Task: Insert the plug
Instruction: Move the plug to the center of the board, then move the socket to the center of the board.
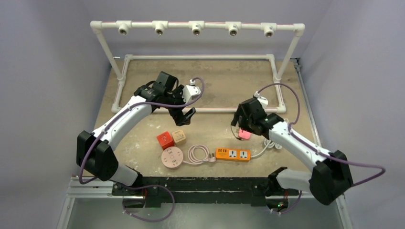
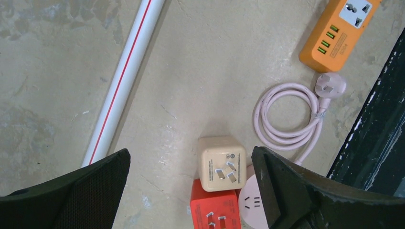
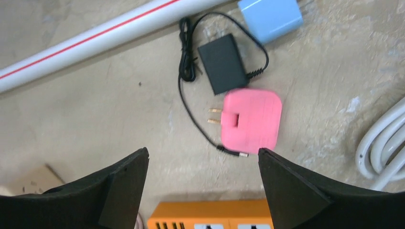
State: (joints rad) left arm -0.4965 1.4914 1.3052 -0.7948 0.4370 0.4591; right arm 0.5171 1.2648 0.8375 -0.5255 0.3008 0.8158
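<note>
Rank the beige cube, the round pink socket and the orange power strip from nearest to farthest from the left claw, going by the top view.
1. Beige cube, right beneath the left claw.
2. Round pink socket, lower in the view, slightly left.
3. Orange power strip, well off to the right.

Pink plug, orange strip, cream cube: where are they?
pink plug (image 3: 252,120), right wrist view, middle of its body.
orange strip (image 1: 232,154), top view, middle of its top.
cream cube (image 2: 221,164), left wrist view, its top face.
</note>
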